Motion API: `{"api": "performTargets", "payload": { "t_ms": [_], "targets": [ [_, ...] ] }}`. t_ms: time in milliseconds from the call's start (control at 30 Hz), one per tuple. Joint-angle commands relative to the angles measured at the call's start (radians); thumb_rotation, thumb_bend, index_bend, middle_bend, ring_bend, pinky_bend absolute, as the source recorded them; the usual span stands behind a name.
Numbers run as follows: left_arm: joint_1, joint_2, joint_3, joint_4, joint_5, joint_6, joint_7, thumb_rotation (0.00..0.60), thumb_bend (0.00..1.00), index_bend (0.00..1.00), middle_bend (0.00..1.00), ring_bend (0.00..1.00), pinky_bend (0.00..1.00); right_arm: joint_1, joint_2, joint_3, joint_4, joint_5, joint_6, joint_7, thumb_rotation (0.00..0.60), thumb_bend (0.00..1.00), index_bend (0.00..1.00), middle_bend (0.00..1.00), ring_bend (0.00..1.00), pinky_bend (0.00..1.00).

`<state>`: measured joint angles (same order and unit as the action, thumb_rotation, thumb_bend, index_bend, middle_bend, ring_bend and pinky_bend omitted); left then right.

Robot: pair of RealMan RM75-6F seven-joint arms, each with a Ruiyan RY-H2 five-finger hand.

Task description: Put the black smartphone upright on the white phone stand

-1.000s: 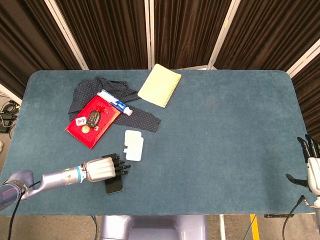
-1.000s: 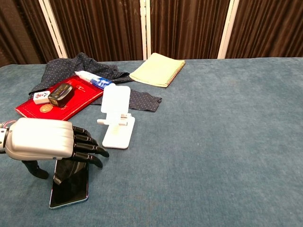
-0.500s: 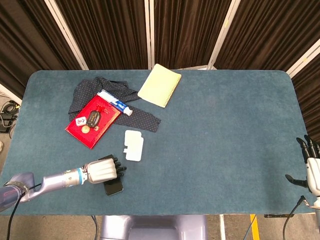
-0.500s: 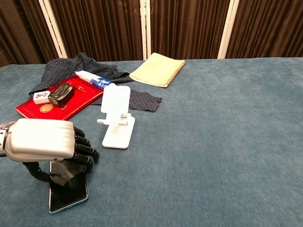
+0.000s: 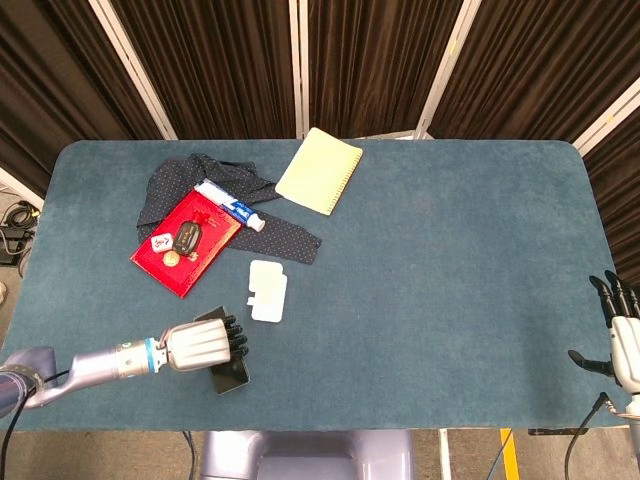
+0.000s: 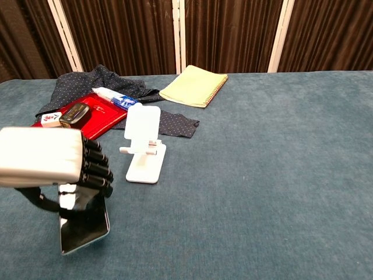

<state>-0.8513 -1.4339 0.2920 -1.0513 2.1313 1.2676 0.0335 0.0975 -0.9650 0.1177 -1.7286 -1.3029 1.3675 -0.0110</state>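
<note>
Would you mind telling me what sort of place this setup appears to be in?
Probably a robot test or data-collection station: a blue felt-covered table ringed by dark curtains, strewn with odd props such as a yellow notebook and a white phone stand.

Left hand [image 5: 200,346] fingers curled, gripping the phone [image 6: 83,224]; right hand [image 5: 622,343] at table edge, fingers spread.

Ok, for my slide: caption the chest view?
Left robot hand holding the black smartphone beside the white phone stand.
</note>
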Motion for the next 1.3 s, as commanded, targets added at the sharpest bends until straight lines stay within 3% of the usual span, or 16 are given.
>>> {"api": "performTargets", "payload": {
  "t_ms": [33,267,400,700,867,1300],
  "targets": [
    [-0.023,0.033,-0.025,-0.024,0.022,0.028,0.056,0.6,0.0,0.56,0.42,0.45,0.42,0.0,0.001,0.0,-0.001,0.0,0.0,0.0,0.6,0.0,0.0,0.0,0.0,0.0],
    [-0.083,0.12,-0.103,-0.09,0.019,0.05,0.135,0.6,0.0,0.57,0.42,0.45,0.43,0.001,0.002,-0.001,-0.007,-0.007,0.001,0.003,0.6,0.0,0.0,0.0,0.0,0.0],
    [-0.131,0.15,-0.136,-0.055,0.055,0.081,0.152,0.6,0.0,0.57,0.42,0.45,0.43,0.001,0.002,-0.002,-0.004,-0.005,-0.003,0.007,0.6,0.0,0.0,0.0,0.0,0.0],
    [-0.24,0.099,-0.116,0.218,0.15,0.119,0.06,0.6,0.0,0.58,0.42,0.45,0.42,0.004,0.001,0.009,0.014,0.036,-0.019,0.017,0.6,0.0,0.0,0.0,0.0,0.0],
    [-0.288,0.06,-0.098,0.314,0.171,0.109,0.048,0.6,0.0,0.58,0.42,0.45,0.42,0.006,-0.001,0.013,0.024,0.055,-0.029,0.016,0.6,0.0,0.0,0.0,0.0,0.0],
    [-0.321,-0.031,-0.112,0.353,0.111,0.055,0.103,0.6,0.0,0.58,0.41,0.45,0.39,0.008,0.001,0.017,0.037,0.065,-0.044,0.04,0.6,0.0,0.0,0.0,0.0,0.0]
  ]
}}
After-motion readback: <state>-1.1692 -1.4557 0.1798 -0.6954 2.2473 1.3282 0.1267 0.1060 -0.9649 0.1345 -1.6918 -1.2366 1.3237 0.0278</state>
